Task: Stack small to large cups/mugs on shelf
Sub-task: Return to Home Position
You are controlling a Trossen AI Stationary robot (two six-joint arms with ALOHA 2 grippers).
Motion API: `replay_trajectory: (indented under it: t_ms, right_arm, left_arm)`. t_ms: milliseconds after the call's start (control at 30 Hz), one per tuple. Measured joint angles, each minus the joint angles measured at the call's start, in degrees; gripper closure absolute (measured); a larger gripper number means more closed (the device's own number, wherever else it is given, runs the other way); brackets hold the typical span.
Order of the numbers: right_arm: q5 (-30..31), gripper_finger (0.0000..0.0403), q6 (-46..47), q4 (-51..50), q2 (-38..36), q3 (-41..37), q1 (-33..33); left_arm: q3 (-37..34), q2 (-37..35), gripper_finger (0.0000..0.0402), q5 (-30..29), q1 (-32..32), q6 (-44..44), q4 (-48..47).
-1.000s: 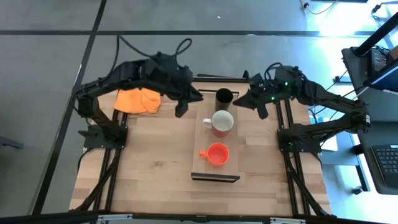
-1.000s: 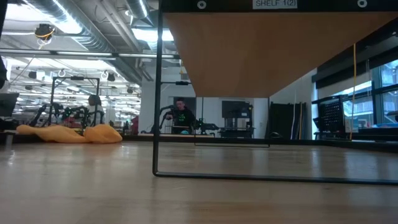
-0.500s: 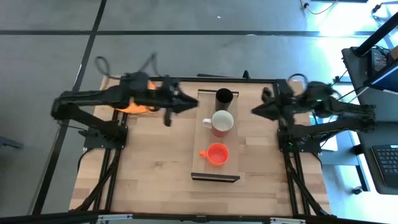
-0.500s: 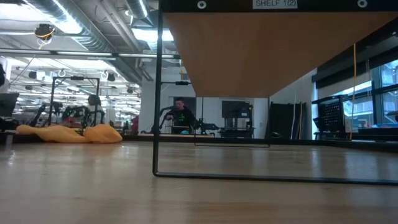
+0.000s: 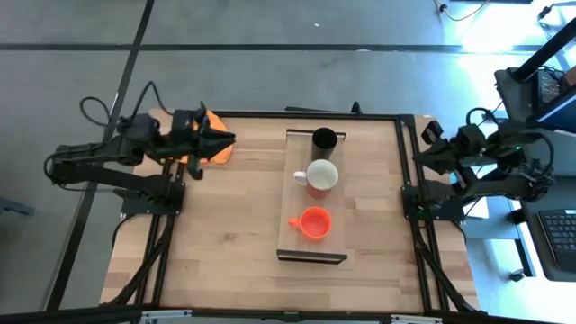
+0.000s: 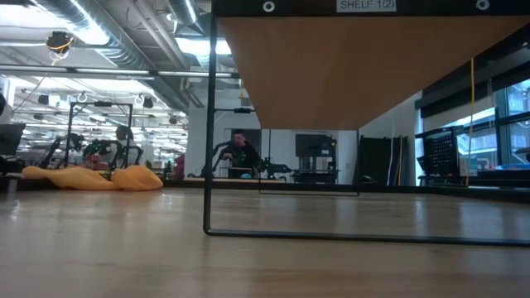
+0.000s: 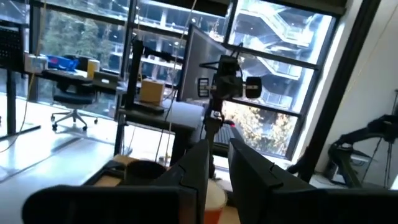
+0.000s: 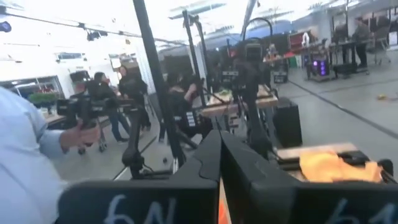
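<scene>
From above: my left gripper [image 5: 225, 139] hangs over the far left corner of the table [image 5: 225, 243], right above the orange cloth [image 5: 216, 155], and my right gripper [image 5: 425, 155] sits out past the right edge, both well apart from the shelf [image 5: 292, 238]. On that board the three stand in one line: the orange mug [image 5: 315, 222] at the near end, the white-and-red mug [image 5: 321, 175] in the middle, the black cup [image 5: 324, 139] at the far end, none touching another. Small, medium, tall, so the order reads as finished, and I judge the arms are parked wide so nothing gets knocked. Down at table height I see only the shelf's underside and its dark bracket [image 6: 211, 124], with the cloth heaped off at one side. The cups are up top, out of sight here, and neither of my grippers shows. A person [image 6: 240, 153] stands far back in the room. Through my left wrist, my fingers [image 7: 196, 168] are parted by just a slit, nothing between them. Something pale and something orange peek through low down, probably the mugs, though I can't swear to it. Through my right wrist, the fingers [image 8: 205, 165] are pressed together and empty, the cloth shows across the table, and a person's pale sleeve [image 8: 25, 155] fills the near edge. Nothing is left to carry, so empty grippers make sense.
</scene>
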Motion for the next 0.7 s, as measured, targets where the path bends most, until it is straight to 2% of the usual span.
replay_trajectory:
  t_ms: [300,700]
  right_arm:
    - [-6.08,0.0394,-5.38,1.07,-1.16,-1.68,-0.02]
    - [-6.05,0.0394,-2.38,19.05,-6.49,-19.46,-0.02]
  left_arm:
    - [-13.31,-14.65,0.0344,-4.98,0.0,-1.24,0.03]
    - [-24.59,-26.3,0.0344,-6.36,0.0,-1.68,3.46]
